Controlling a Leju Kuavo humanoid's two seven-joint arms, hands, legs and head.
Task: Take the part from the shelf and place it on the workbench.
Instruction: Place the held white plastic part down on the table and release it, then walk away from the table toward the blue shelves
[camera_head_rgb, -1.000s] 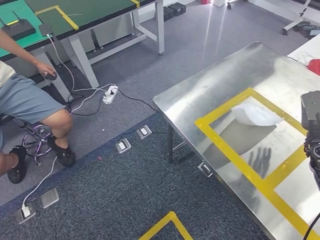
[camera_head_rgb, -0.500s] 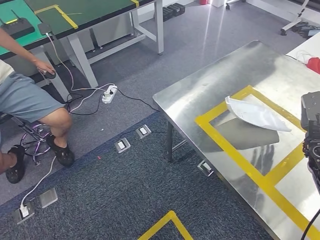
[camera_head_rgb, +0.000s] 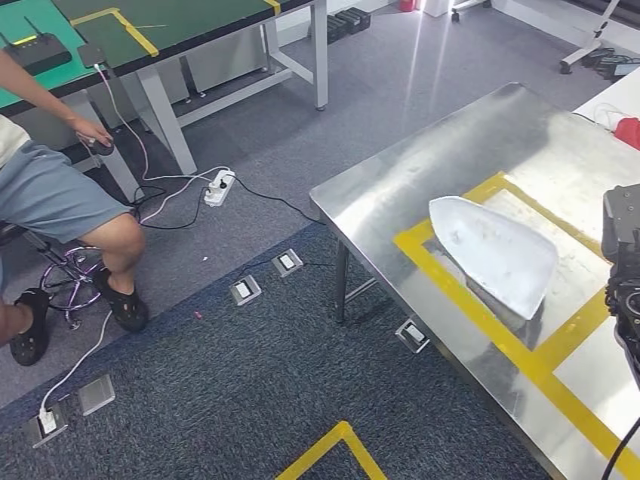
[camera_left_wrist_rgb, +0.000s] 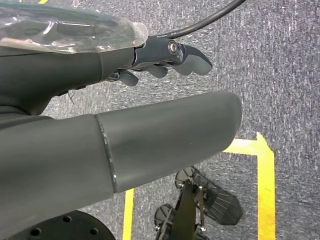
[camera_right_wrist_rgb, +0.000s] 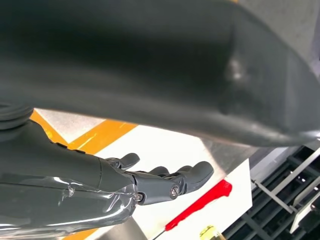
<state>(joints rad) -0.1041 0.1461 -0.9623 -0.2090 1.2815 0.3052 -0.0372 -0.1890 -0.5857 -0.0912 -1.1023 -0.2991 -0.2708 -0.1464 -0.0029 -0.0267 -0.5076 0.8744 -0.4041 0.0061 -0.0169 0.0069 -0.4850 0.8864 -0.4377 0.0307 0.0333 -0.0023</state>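
Note:
The white shell-shaped part (camera_head_rgb: 494, 250) is over the steel workbench (camera_head_rgb: 453, 150), inside the yellow tape frame (camera_head_rgb: 483, 320). It is tilted so that its broad face is turned up at me. In the right wrist view the dark thumb of my right hand spans the picture just above the fingers. The fingers (camera_right_wrist_rgb: 188, 177) are stretched out straight, with a bright gap between them and the thumb. Whether the thumb touches the part is hidden. My left hand (camera_left_wrist_rgb: 166, 55) hangs over the carpet with loosely extended fingers and holds nothing.
A person (camera_head_rgb: 53, 190) sits on a stool at the left beside a green-topped table (camera_head_rgb: 189, 20). A power strip (camera_head_rgb: 220, 187) with cables and several floor sockets (camera_head_rgb: 246, 291) lie on the carpet. A red object (camera_head_rgb: 628, 130) is at the far right.
The part has swung from lying edge-on at the far side of the tape frame to a larger, nearer, tilted pose. The finger reflection on the steel is now covered.

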